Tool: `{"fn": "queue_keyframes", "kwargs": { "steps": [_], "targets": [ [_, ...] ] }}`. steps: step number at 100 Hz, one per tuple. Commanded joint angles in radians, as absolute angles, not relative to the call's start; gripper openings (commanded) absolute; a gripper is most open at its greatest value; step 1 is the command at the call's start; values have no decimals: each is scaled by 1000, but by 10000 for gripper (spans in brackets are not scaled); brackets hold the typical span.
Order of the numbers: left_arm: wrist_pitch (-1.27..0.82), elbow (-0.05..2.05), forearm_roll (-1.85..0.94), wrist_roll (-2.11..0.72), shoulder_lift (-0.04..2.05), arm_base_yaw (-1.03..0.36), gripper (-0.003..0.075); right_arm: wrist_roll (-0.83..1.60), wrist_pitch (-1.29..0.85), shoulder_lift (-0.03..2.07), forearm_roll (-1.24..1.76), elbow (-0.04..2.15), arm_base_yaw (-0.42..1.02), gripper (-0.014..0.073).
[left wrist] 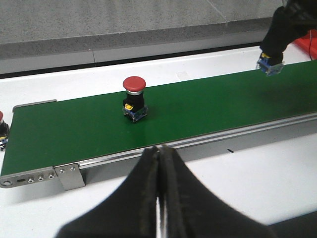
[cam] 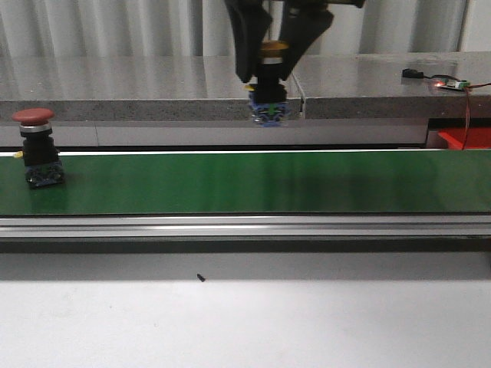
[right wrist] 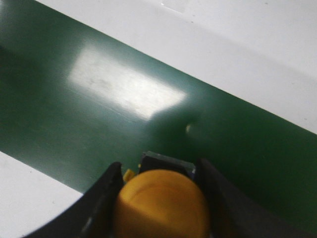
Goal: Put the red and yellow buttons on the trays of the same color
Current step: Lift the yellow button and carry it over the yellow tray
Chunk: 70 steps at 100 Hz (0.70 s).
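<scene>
A yellow button [cam: 268,103] hangs in the air above the far edge of the green belt [cam: 230,184], with my right gripper [cam: 265,80] shut on it. Up close its yellow cap [right wrist: 161,203] sits between the right gripper's [right wrist: 161,198] black fingers [right wrist: 101,198]. The left wrist view shows that button [left wrist: 270,63] held high, far off. A red button [cam: 37,146] stands upright on the belt's left part, also seen as the red button [left wrist: 134,96]. My left gripper [left wrist: 159,153] is shut and empty, over the white table short of the belt. A red tray [cam: 464,138] shows at the right edge. The yellow tray is out of view.
Another red-capped button [left wrist: 2,130] peeks in beyond the belt's end. The belt's metal rail [cam: 245,226] runs along its near side. A grey stone ledge [cam: 138,84] lies behind, with a small circuit board [cam: 453,84] and wires on it. A black speck [cam: 200,277] lies on the table.
</scene>
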<state>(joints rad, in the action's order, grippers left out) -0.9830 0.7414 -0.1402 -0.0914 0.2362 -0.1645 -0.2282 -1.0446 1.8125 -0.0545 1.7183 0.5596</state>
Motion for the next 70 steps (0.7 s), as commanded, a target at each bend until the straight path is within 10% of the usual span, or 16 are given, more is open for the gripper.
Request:
{"fn": "queue_keyframes", "kwargs": {
  "steps": [1,70],
  "targets": [
    [-915,763,-158,-85,249,-173,-18,-233,-979,1701,-72,1674,525,58],
    [-915,763,-158,-85,249,-173,-19,-258,-927,1274,-72,1198,120,58]
  ]
}}
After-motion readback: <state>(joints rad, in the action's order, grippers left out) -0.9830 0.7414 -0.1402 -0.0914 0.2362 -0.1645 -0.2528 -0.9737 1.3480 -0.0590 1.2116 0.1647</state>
